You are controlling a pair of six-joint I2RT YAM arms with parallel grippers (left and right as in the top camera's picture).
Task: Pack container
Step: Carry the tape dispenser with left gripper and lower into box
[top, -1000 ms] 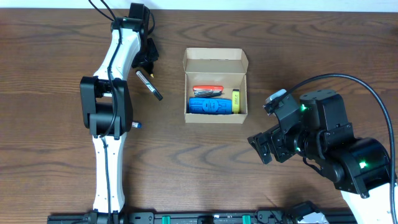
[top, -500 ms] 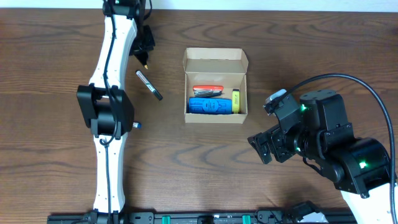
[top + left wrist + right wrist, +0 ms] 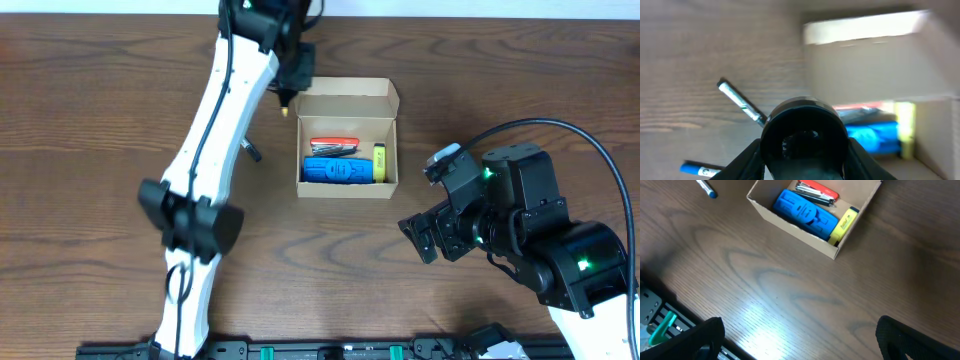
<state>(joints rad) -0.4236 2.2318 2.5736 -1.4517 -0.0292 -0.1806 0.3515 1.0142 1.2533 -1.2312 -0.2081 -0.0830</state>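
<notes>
Between left jaws, dark cylinder (blurred)

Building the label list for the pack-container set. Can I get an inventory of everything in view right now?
tan cardboard box with hinged flap lid: 1, tan, table centre, lid open
blue ridged plastic block: 1, blue, inside box, robot side
red flat folding tool: 1, red and silver, inside box, beyond the block
yellow highlighter: 1, yellow, inside box, along right wall
black marker: 1, black and silver, on table left of box
blue pen: 1, blue, on table left of box
dark short cylinder: 1, dark, held over box's far left corner
brown wooden table: 1, dark brown
left gripper: 1, black, shut on cylinder
right gripper: 1, black, open, empty, right of box
</notes>
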